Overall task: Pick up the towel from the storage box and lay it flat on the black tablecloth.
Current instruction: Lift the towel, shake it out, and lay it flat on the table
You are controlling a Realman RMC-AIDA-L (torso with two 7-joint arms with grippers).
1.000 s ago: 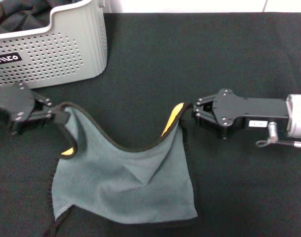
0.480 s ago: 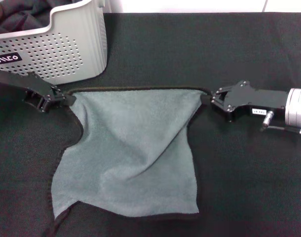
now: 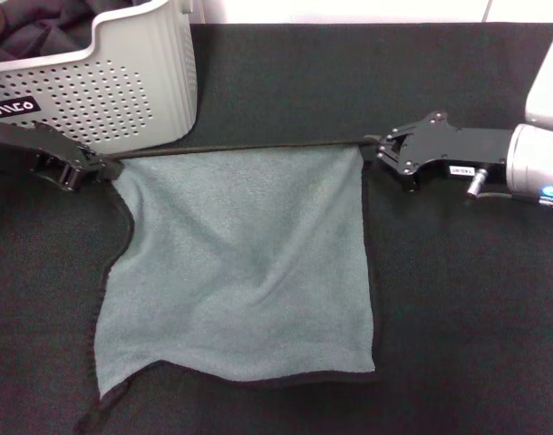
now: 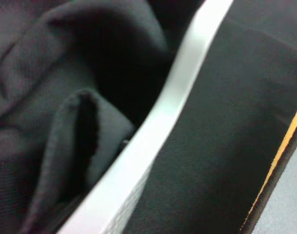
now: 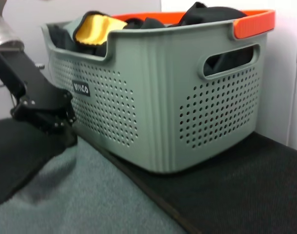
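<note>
Between left tool [image 3: 102, 169] and right tool [image 3: 378, 148]: towel [image 3: 240, 272], taut.

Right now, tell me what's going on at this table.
Both arms hold the towel by its far corners, the left gripper beside the storage box, the right gripper opposite. The far edge is pulled taut between them, and the rest lies grey-green side up on the black tablecloth, slightly wrinkled near the front.

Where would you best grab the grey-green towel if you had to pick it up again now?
Probably the towel by its two far corners, one pincer from each side; the far edge is taut and straight there, where the left pincer and right pincer grip it.
</note>
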